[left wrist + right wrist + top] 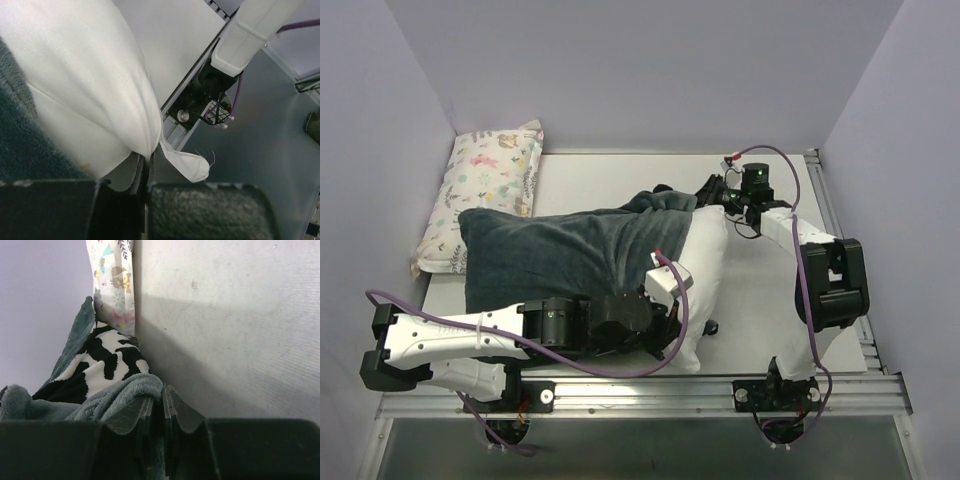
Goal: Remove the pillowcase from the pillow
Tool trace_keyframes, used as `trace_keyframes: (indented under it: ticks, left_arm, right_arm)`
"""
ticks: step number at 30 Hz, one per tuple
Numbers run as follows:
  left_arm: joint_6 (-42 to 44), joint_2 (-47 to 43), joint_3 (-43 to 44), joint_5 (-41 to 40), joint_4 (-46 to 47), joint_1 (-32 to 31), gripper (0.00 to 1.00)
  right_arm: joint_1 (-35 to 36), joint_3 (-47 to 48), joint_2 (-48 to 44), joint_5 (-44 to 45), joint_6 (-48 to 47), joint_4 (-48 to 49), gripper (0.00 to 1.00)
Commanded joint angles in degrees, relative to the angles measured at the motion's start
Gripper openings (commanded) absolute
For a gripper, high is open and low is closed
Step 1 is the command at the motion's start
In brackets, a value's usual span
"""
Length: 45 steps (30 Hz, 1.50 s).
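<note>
The plush pillowcase [555, 255] lies left of centre and sheathes most of the white pillow [708, 250], whose right end is bare. The left gripper [146, 167] is clenched on the pillow's near corner. At the far edge, the right gripper [162, 405] pinches the case's open hem. Both things look soft, light and floppy. The hem probably gives the surest hold, though the pile may slip.

My left arm [450, 338] is raised, reaching right, its left claw [146, 162] pinched closed. My right arm [825, 265] bends left, its right claw [162, 397] slightly open.
</note>
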Motion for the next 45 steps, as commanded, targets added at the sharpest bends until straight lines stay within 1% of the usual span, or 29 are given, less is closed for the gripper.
trace_keyframes:
  ticks: [1,5,7,8,11,15,16,18,19,20,21,22,23,24,25,26,29,30,31,32,33,34,37,40,41,42,43,44,45]
  left_arm:
    - [-1.5,-1.1,3.8,15.9,7.8,-4.9,0.0]
    - [-2.4,-1.6,1.5,16.9,9.2,-5.3,0.0]
    - [-3.2,-1.9,0.2,17.8,10.2,-5.5,0.0]
    - [-3.6,-2.0,-1.4,18.0,10.7,-5.5,0.0]
    - [-4.9,-2.1,-3.1,19.2,11.0,-5.7,0.0]
    - [-5.4,-2.8,-4.8,19.3,11.2,-5.7,0.0]
    - [-5.5,-2.7,-5.1,19.4,11.1,-5.7,0.0]
    - [-5.4,-2.2,-5.1,19.7,11.2,-5.7,0.0]
    - [-5.4,-1.6,-5.1,19.7,11.3,-5.7,0.0]
    - [-5.4,-1.4,-5.2,21.1,11.3,-5.7,0.0]
    - [-5.4,-1.1,-5.2,21.4,11.3,-5.7,0.0]
    - [-5.4,-0.8,-5.1,21.7,11.4,-5.7,0.0]
    - [-5.4,-0.6,-5.3,21.8,11.5,-5.8,0.0]
    - [-5.4,-0.6,-5.5,21.8,11.5,-5.8,0.0]
    - [-5.3,-0.6,-5.6,22.0,11.6,-5.8,0.0]
    - [-5.1,-0.5,-5.9,22.0,12.0,-5.8,0.0]
    - [-4.4,-0.1,-5.4,22.2,12.0,-5.8,0.0]
    - [-4.1,-0.4,-5.0,20.8,11.9,-5.8,0.0]
    - [-4.0,-0.5,-4.9,20.1,11.8,-5.7,0.0]
    - [-4.0,-0.9,-4.7,17.0,11.0,-5.6,0.0]
    - [-4.0,-1.2,-4.6,14.9,10.6,-5.5,0.0]
    - [-4.1,-1.6,-4.8,10.5,10.3,-4.9,0.0]
    - [-6.0,-2.5,-6.6,5.0,10.6,-2.2,0.0]
    - [-7.5,-3.2,-9.2,3.7,14.0,1.1,0.0]
    - [-7.7,-3.1,-9.6,3.5,15.3,1.6,0.0]
    - [-8.1,-2.8,-9.8,2.9,15.8,2.1,0.0]
    - [-8.1,-2.0,-10.3,3.2,16.6,2.7,0.0]
    - [-8.0,-1.4,-10.4,3.4,18.3,3.5,0.0]
    - [-8.2,-0.9,-10.6,3.3,19.0,3.8,0.0]
  right_arm:
    - [-1.3,5.2,0.5,4.4,1.5,11.7,0.12]
    - [-0.2,6.0,1.7,3.8,1.7,13.1,0.14]
    - [0.4,5.5,1.7,3.1,2.3,15.9,0.15]
    - [0.5,4.5,1.3,2.3,3.1,19.2,0.16]
    - [1.2,3.9,0.6,1.3,3.3,21.4,0.18]
    - [1.8,3.7,0.7,-4.1,8.3,33.5,0.22]
    - [1.7,3.7,1.1,-5.1,12.0,36.4,0.24]
    - [1.9,4.8,2.5,-6.2,14.2,40.2,0.27]
    - [1.9,5.6,3.0,-6.0,13.3,39.0,0.28]
    - [2.0,6.6,3.6,-5.4,10.2,29.9,0.28]
    - [2.3,9.8,3.5,-3.8,6.0,22.5,0.28]
    - [3.0,11.1,3.2,2.2,0.9,14.6,0.29]
    - [3.9,12.4,2.0,7.5,-10.8,1.2,0.31]
    - [6.6,13.5,1.5,12.2,-15.0,-4.0,0.36]
    - [7.8,15.9,1.3,16.7,-18.8,-8.1,0.39]
    - [8.9,17.0,1.8,24.4,-22.3,-13.5,0.41]
    - [9.5,18.0,3.7,27.7,-21.6,-15.2,0.48]
    - [8.4,18.1,4.2,26.6,-19.3,-15.3,0.51]
    - [7.6,18.1,5.0,24.4,-18.4,-15.2,0.52]
    - [7.0,17.5,6.0,21.5,-16.7,-14.0,0.53]
    - [6.5,17.1,6.1,20.5,-14.4,-13.9,0.59]
    - [6.0,16.7,6.0,19.0,-13.4,-13.3,0.62]
    - [4.3,14.5,3.6,17.1,-11.3,-12.6,0.73]
    - [1.3,13.9,-0.6,16.5,-9.2,-14.6,0.79]
    - [-0.3,13.9,-1.5,16.7,-9.0,-16.4,0.8]
    - [-0.9,13.8,-2.5,17.2,-9.0,-18.1,0.9]
    - [-1.6,13.9,-4.4,18.9,-9.3,-19.2,0.93]
    - [-2.1,14.2,-5.3,20.4,-9.6,-22.6,0.93]
    - [-2.9,14.5,-6.0,21.5,-9.8,-24.3,0.97]
